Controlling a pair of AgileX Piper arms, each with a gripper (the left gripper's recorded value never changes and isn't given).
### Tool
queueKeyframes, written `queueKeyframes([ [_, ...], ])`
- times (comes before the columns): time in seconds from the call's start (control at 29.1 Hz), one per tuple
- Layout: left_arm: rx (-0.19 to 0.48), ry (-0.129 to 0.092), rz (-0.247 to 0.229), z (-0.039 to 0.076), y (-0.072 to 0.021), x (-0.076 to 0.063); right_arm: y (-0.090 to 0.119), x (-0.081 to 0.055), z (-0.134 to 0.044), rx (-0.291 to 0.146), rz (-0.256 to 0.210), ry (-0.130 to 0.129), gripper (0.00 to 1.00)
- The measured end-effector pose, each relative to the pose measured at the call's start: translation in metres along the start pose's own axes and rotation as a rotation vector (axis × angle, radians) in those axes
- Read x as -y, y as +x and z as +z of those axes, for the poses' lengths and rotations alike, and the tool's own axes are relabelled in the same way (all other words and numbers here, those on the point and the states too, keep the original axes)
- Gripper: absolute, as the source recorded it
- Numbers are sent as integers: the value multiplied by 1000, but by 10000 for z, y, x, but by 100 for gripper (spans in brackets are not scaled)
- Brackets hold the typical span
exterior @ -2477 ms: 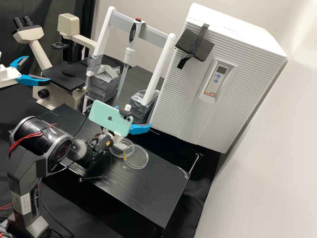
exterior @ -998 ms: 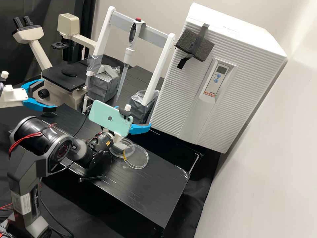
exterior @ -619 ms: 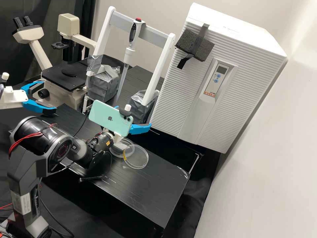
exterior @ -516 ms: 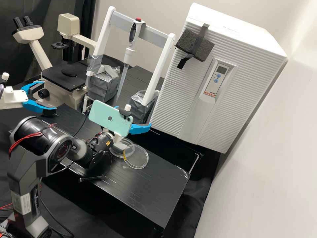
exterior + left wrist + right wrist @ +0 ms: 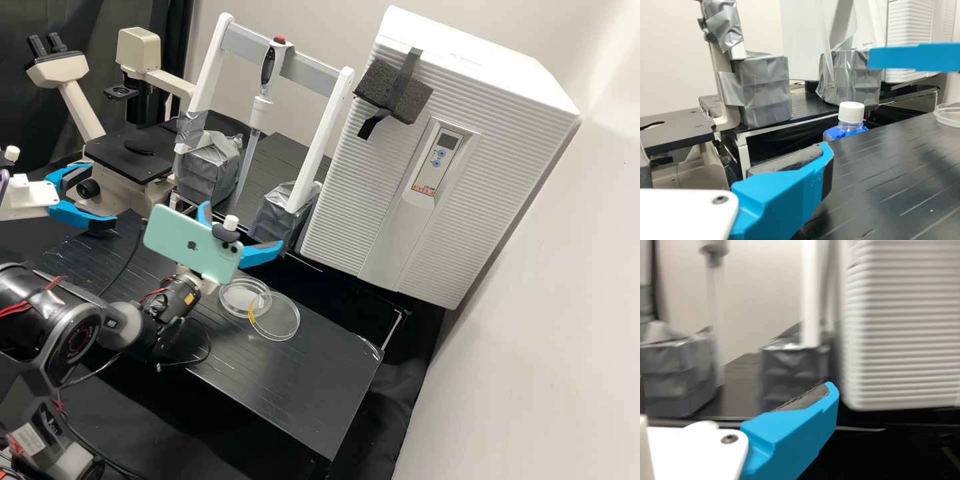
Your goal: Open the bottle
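A small bottle (image 5: 849,125) with a white cap and blue contents stands upright just past the far edge of the black bench top (image 5: 300,373), in front of a taped grey block. My left gripper (image 5: 100,193) hovers open over the bench's left end, a short way from the bottle, one blue finger (image 5: 790,177) low in its wrist view. My right gripper (image 5: 243,230) is open and empty above the bench's back edge. One of its blue fingers (image 5: 912,56) hangs above and beyond the bottle; the same gripper's finger (image 5: 795,430) appears in the right wrist view.
Two clear petri dishes (image 5: 243,297) (image 5: 275,320) lie mid-bench. A white pipette stand (image 5: 280,60) with taped grey feet (image 5: 207,167) stands behind, a microscope (image 5: 113,153) at back left, a large white ribbed machine (image 5: 433,167) to the right.
The right arm has swung left and back, away from the petri dishes. The left gripper came down from the left edge toward the bench and has since hardly moved.
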Motion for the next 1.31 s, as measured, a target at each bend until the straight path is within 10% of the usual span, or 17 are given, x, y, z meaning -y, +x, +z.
queueKeyframes([
  [0.31, 2, 2, 12, 0, 25, -27, 32, 257, -26, -1, -91, -4, 100],
  [1.0, 2, 2, 11, 0, 24, -26, 285, 449, -110, -14, -140, -57, 100],
  [1.03, 2, 2, 11, 0, 24, -26, 291, 464, -107, -13, -145, -60, 0],
  [1.31, 4, 4, 19, 6, 19, -48, 349, 554, -79, -1, -172, -75, 0],
])
